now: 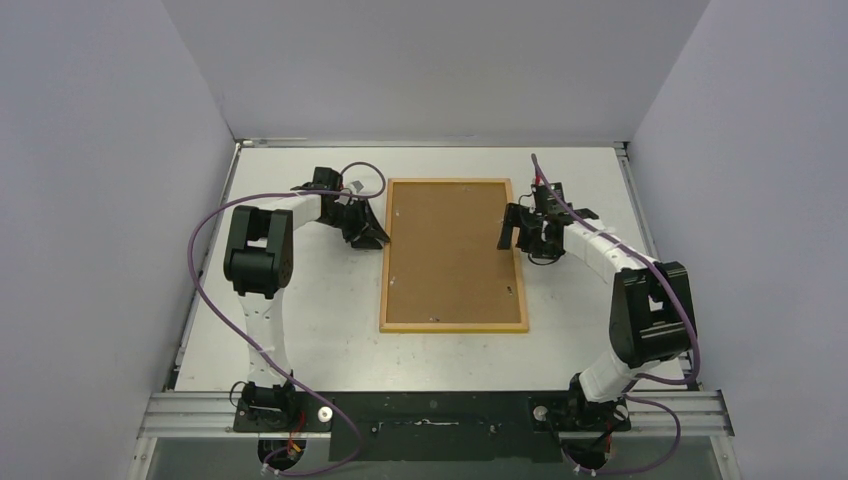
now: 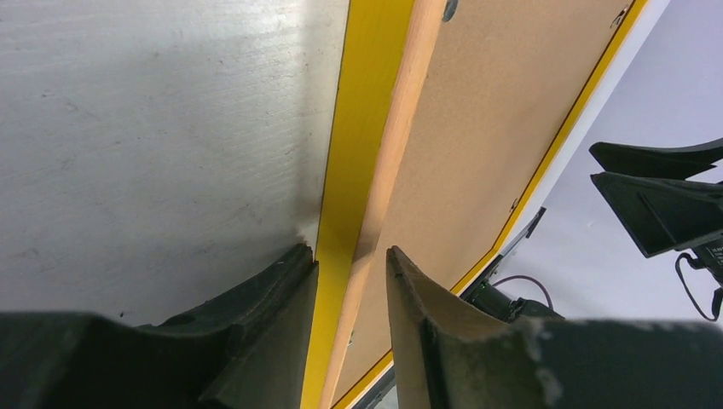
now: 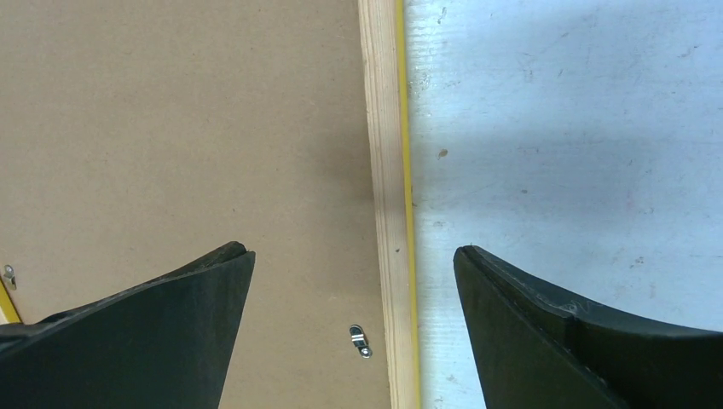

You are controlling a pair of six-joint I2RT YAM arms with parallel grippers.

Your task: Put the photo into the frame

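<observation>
Lying face down, the frame (image 1: 453, 327) shows us only its backing board (image 1: 450, 250); the photo, perhaps beneath, is unseen. Left gripper (image 2: 349, 251) narrowly straddles its left rail, grip uncertain; right gripper (image 3: 354, 251) gapes above the right.

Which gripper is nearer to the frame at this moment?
Left, narrowly. The left gripper straddles the frame at its left rail, a finger close on each side. The right gripper hangs open over the right rail, both fingers spread well clear of it.
</observation>
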